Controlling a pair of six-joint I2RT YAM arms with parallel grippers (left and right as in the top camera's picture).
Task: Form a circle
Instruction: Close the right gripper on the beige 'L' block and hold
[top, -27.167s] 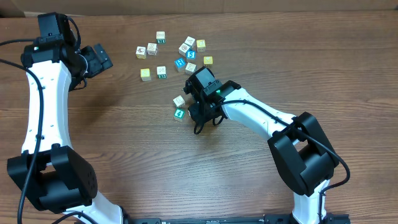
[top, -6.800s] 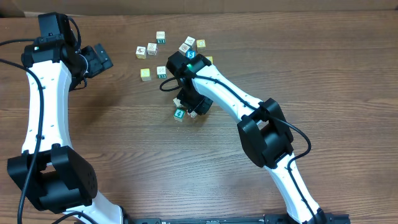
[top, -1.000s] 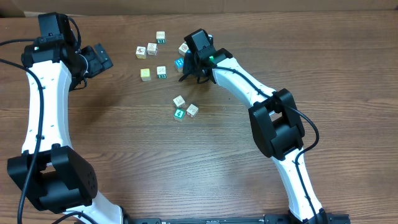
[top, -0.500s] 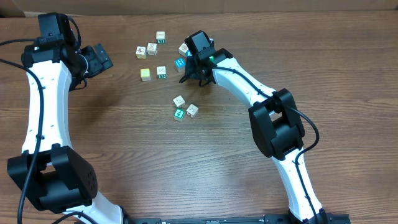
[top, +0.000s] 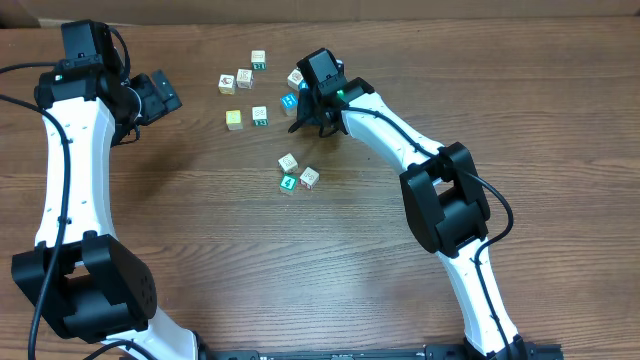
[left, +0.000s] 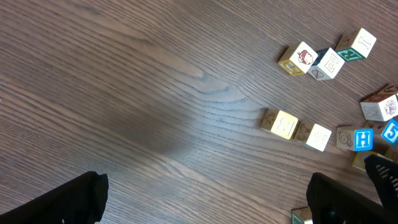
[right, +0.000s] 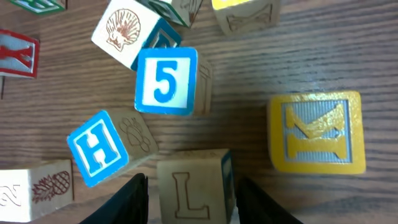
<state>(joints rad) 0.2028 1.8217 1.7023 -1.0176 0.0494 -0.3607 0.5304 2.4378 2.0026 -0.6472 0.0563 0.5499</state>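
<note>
Circle (top: 303, 176): 3 cubes seen, mid-table, well apart from right gripper (right: 191, 208). Its jaws part-open astride L cube (right: 189, 180), slim gap, nothing clamped. Left gripper (left: 205, 199) wide, empty. Cubes judged light, rigid: flat opp. faces to be pinched.

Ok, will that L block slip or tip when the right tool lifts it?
Probably stiff and easy to hold: the L block looks like bare wood, with flat sides facing the fingers of the right tool. As a cube, it shouldn't roll. The H block sits close beside it and may get nudged.
</note>
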